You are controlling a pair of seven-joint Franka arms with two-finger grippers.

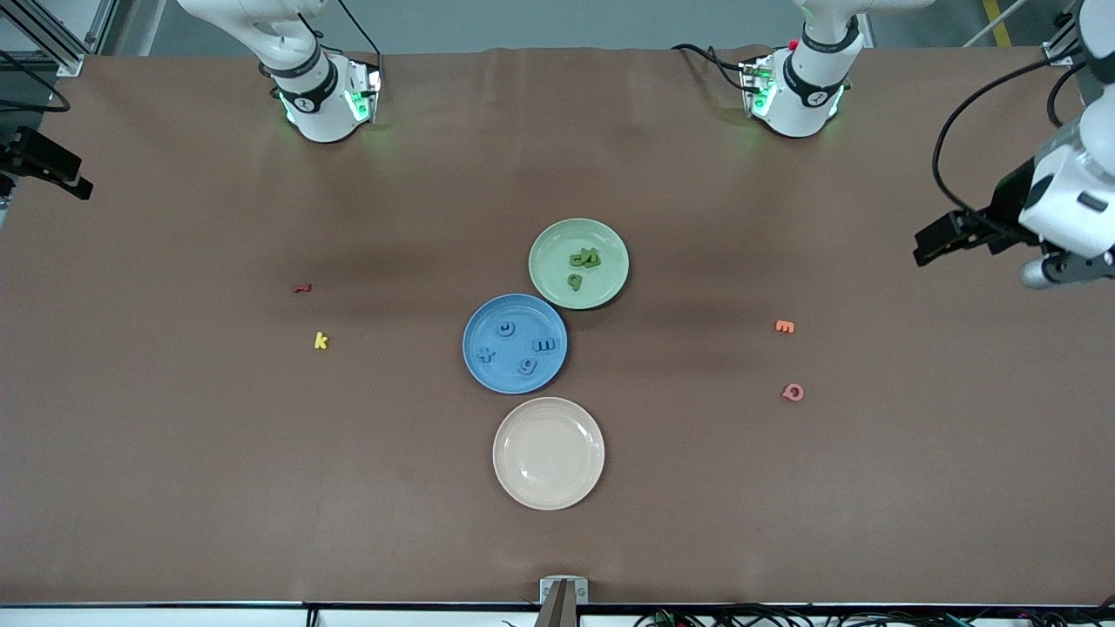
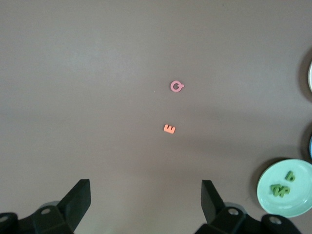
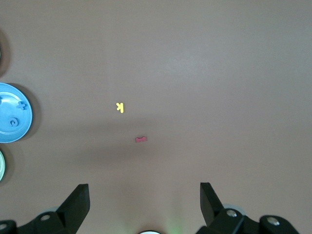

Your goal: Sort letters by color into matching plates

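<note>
The pale green plate (image 1: 610, 277) holds a cluster of green letters (image 1: 584, 258) and one more green letter (image 1: 575, 280). The blue plate (image 1: 514, 380) lies beside it, nearer to the front camera, and holds several blue letters (image 1: 543, 345). My left gripper (image 1: 1064, 268) hangs open and empty, high over the left arm's end of the table. In the left wrist view it (image 2: 146, 187) is open, with the green plate (image 2: 267, 192) and its green letters (image 2: 280, 190) at the edge. My right gripper (image 3: 145, 190) is open and empty, with the blue plate (image 3: 12, 105) at the edge.
A cream-beige plate (image 1: 549, 453) lies nearest the front camera and holds nothing. An orange letter (image 1: 784, 326) and a pink letter (image 1: 793, 392) lie toward the left arm's end. A red letter (image 1: 301, 287) and a yellow letter (image 1: 320, 340) lie toward the right arm's end.
</note>
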